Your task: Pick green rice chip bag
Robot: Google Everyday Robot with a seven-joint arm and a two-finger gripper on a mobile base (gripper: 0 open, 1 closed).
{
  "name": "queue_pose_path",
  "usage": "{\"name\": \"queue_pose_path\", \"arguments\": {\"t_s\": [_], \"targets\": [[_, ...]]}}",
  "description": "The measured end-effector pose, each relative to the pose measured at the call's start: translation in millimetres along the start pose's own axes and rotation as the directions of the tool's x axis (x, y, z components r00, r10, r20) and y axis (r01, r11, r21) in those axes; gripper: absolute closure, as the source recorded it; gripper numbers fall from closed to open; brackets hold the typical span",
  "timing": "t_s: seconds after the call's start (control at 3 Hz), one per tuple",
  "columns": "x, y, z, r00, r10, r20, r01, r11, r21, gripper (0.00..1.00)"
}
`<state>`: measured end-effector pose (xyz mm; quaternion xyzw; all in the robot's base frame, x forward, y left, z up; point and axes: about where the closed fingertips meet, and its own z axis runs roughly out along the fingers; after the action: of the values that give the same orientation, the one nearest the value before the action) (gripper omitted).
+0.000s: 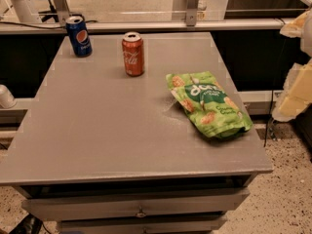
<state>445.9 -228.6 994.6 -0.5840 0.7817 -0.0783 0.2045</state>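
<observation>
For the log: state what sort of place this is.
Likely a lab or workshop: grey drawer table, speckled floor, metal railing. The gripper hangs at the right edge, off the table.

my gripper [295,99] hangs at the right edge, pale and smooth like plastic. i see the chip bag [208,104] is crinkly glossy film. the red can [133,54] and blue can [79,36] are shiny metal. the table [97,130] looks matt grey.

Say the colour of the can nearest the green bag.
Red, white lettering: the can, camera view. The gripper sits at right edge.
</observation>
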Motion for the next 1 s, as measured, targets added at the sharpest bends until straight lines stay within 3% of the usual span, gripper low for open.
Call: {"name": "queue_pose_path", "arguments": {"t_s": [0.67, 1.0], "targets": [[-1, 8, 4, 0.999, 0.028, 0.019, -0.027, 0.9996, -0.004, 0.00], [-8, 32, 32, 0.990, 0.123, 0.075, -0.119, 0.9908, -0.065, 0.00]]}}
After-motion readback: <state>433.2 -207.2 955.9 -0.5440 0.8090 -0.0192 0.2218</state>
